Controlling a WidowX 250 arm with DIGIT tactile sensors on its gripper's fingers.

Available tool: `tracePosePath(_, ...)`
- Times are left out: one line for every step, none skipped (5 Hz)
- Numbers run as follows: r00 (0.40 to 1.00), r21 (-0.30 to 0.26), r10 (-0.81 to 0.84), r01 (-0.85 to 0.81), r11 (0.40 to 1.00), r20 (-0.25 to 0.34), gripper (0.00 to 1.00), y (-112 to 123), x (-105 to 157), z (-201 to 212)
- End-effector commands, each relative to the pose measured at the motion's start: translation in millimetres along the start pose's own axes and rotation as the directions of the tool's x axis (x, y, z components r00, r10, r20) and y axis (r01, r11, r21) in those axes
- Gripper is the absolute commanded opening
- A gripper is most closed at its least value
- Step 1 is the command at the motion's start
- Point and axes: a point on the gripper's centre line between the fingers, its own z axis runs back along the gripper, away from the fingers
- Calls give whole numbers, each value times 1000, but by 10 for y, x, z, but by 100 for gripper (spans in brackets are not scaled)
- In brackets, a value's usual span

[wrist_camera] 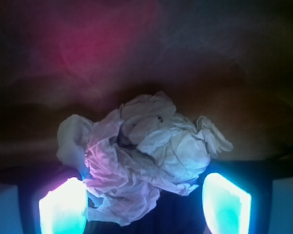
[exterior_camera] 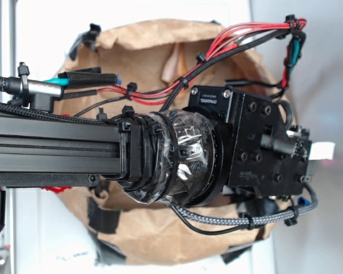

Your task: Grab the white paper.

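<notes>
Between the glowing pads: the white paper [wrist_camera: 146, 156], a crumpled, lumpy wad with greyish creases, fills the middle of the wrist view.
Claw [wrist_camera: 145, 207]: spread wide, with one lit pad [wrist_camera: 63, 207] at the lower left and the other at the lower right; the left pad appears to touch the wad's edge, the right one stands just beside it, and nothing is clamped.
Surface under the wad: dim brown with a reddish glow at the upper left, too dark to tell more.
Exterior view: the black arm [exterior_camera: 57, 151] reaches in from the left over a tan-brown paper sheet [exterior_camera: 143, 37]; the wad itself is hidden there beneath the wrist block [exterior_camera: 263, 148].
Wiring: red and black cables [exterior_camera: 240, 34] run from the arm's upper side to the wrist, bound with ties.
Writing: a small pale mark sits on the wrist block near its top edge, too small to read.
Wrapping: clear crinkled film [exterior_camera: 183, 154] covers the joint.
</notes>
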Motion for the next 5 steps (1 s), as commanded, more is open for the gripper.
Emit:
tracePosePath(995,13,56,-58,998,86,100,-18,260,187)
tracePosePath(993,40,74,-77,996,90,100,-80,307,82)
tracePosePath(990,73,94,-102,992,104,100,-136,366,-24)
tracePosePath(987,89,136,-143,986,80,0,-105,403,-106)
tracePosePath(987,99,138,-146,984,82,0,-87,395,-135)
